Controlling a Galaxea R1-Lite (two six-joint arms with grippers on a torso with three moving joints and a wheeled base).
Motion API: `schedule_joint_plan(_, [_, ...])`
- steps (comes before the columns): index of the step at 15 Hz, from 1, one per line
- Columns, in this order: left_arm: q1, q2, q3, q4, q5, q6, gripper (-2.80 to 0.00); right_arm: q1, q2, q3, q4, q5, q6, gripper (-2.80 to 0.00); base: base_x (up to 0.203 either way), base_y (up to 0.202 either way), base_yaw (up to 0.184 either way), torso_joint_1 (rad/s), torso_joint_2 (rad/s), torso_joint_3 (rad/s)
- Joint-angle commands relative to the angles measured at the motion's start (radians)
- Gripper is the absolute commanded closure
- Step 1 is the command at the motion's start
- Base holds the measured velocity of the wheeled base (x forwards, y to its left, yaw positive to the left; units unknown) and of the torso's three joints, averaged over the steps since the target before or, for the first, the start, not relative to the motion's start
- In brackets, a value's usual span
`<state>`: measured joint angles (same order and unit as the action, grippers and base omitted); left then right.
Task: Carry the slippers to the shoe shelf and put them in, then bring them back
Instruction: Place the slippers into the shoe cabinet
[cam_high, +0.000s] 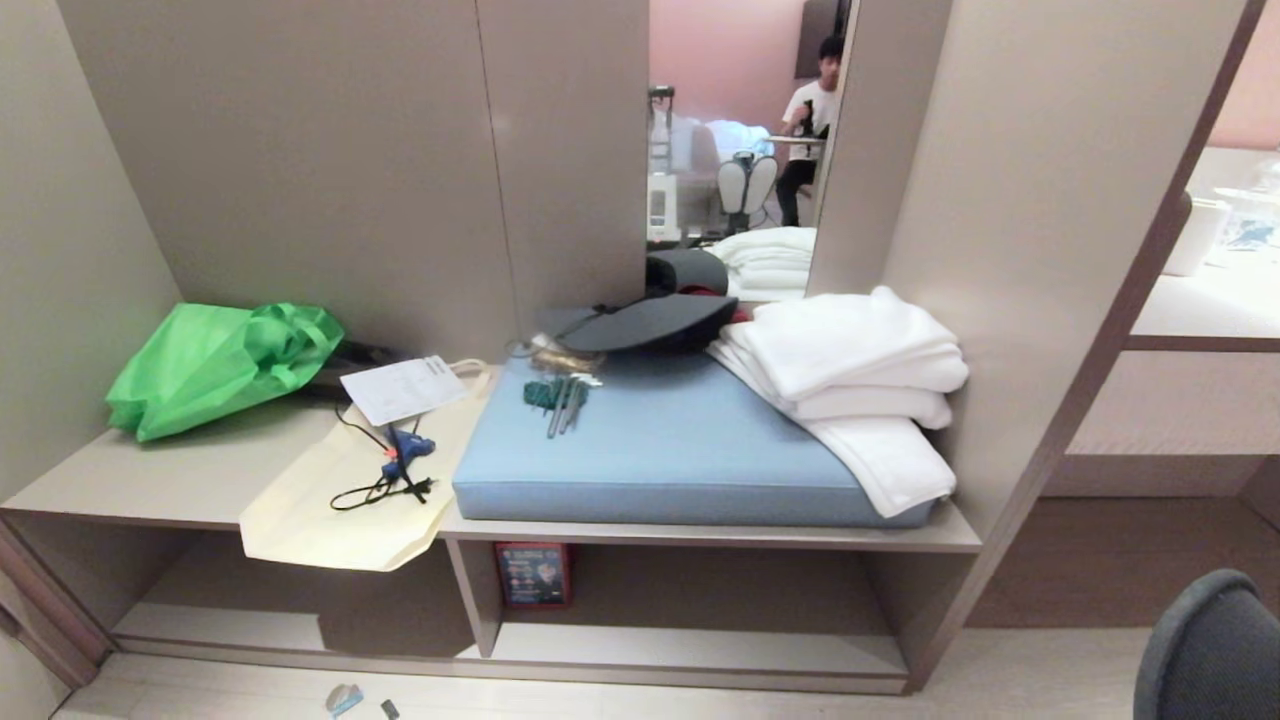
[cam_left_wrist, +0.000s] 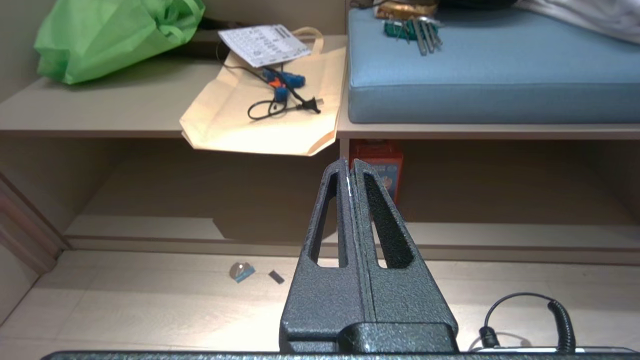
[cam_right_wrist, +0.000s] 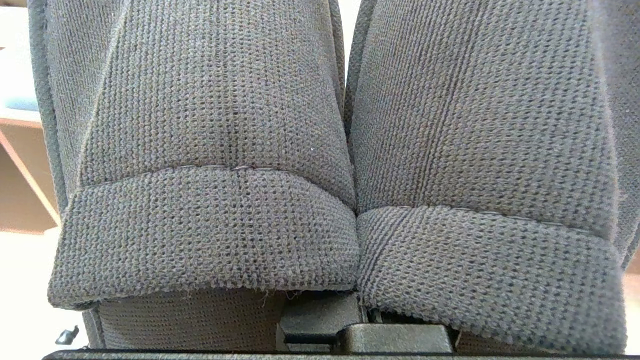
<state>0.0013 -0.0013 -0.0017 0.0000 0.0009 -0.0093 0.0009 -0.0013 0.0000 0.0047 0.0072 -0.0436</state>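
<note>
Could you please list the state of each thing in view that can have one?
slippers: held side by side in the right end effector
left end effector: shut, empty
shoe shelf: no slippers inside
towels: folded, stacked
green bag: crumpled

Grey-beige laminate wall panels (cam_high: 300, 170) w/ mirror strip (cam_high: 740, 150); pale plank floor (cam_high: 620, 700); pink wall (cam_high: 1250, 90) far right.

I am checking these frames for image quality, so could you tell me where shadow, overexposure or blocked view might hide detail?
Head view: the shoe shelf interior sits in shadow beneath the bench top. Left wrist view: the shut left gripper covers the middle; the floor below is brightly lit. Right wrist view: the slippers fill the frame, and the background at the edges is washed out.
</note>
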Motion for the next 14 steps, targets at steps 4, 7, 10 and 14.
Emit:
schedule_joint_plan(4, [0.000, 0.001, 0.000, 0.000, 0.000, -0.001, 0.00, 0.000, 0.001, 0.002, 0.000, 0.000, -0.001, 0.00, 0.000, 0.000, 0.000, 0.004, 0.00, -0.198])
schedule_joint_plan(7, [0.000, 0.001, 0.000, 0.000, 0.001, -0.001, 0.00, 0.000, 0.001, 0.002, 0.000, 0.000, -0.001, 0.00, 0.000, 0.000, 0.000, 0.001, 0.00, -0.200])
schedule_joint_plan(10, [0.000, 0.001, 0.000, 0.000, -0.001, -0.001, 0.00, 0.001, 0.001, 0.002, 0.000, 0.000, -0.001, 0.00, 0.000, 0.000, 0.000, 0.004, 0.00, -0.200])
schedule_joint_plan(14, [0.000, 0.001, 0.000, 0.000, 0.000, -0.001, 0.00, 0.001, 0.001, 0.002, 0.000, 0.000, -0.001, 0.00, 0.000, 0.000, 0.000, 0.004, 0.00, -0.197])
